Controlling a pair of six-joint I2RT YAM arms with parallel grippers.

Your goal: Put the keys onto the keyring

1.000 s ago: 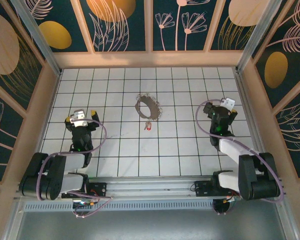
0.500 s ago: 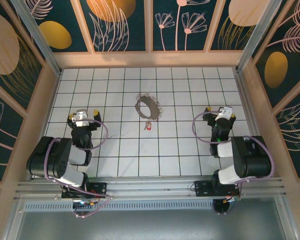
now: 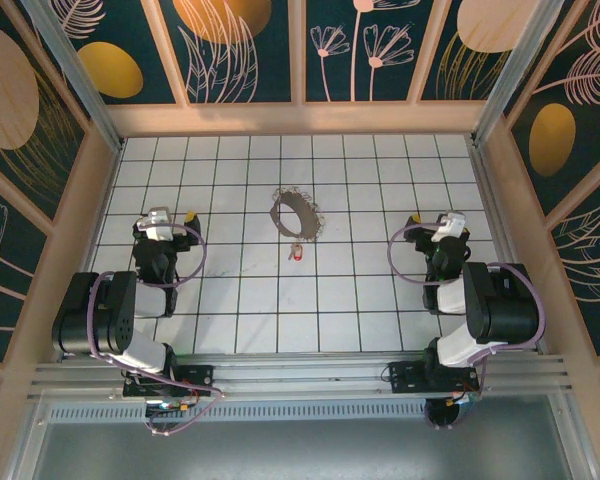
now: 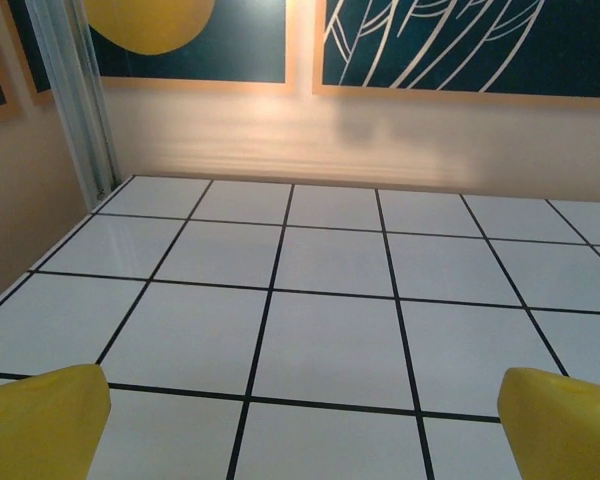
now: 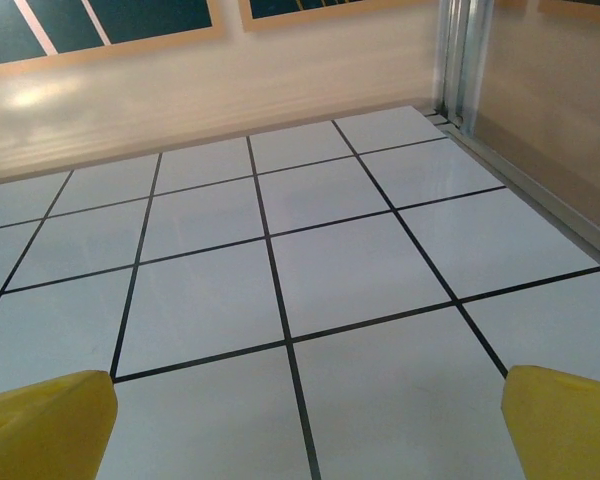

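- Hands: my L gripper & R gripper both spread wide, empty, at opposite sides of the table, well apart from the work.
- Yellow pads, L & R: smooth, rounded; bare tile between each pair.
- Key: red head, short silver blade, flat on mid-table, just on my side of the ring.
- Keyring: broad, flat brownish-grey band, scalloped outer edge, oval hole, far bigger than the key.
- Progress (est.): nothing done yet. Left to do: grasp key, hold ring, thread.
- Table: glossy white tiles, black lines.
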